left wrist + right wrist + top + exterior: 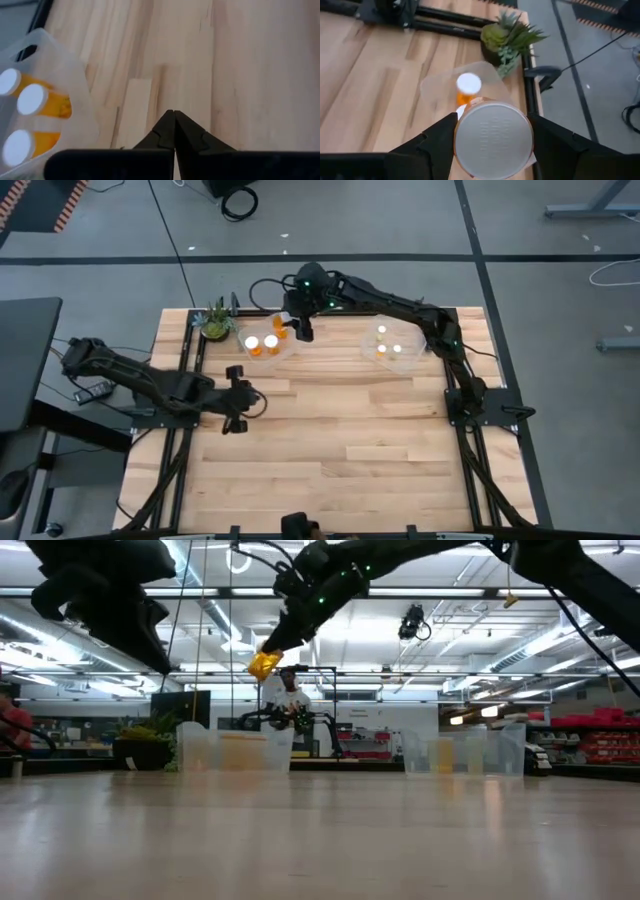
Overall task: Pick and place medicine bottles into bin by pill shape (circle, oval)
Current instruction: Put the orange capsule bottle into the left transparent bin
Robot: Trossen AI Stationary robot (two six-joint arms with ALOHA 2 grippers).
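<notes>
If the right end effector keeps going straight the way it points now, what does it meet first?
Most likely the clear bin below it, holding a white-capped bottle. The right end effector, gripping a medicine bottle, points down over that bin; depth is unclear.

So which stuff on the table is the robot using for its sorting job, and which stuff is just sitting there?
For the job:
- medicine bottle held by the right gripper, over the left bin
- bottles in the left bin
- right bin with bottles

Just sitting there:
- small potted plant at the table's far left corner
- left gripper, waiting shut over bare wood
</notes>
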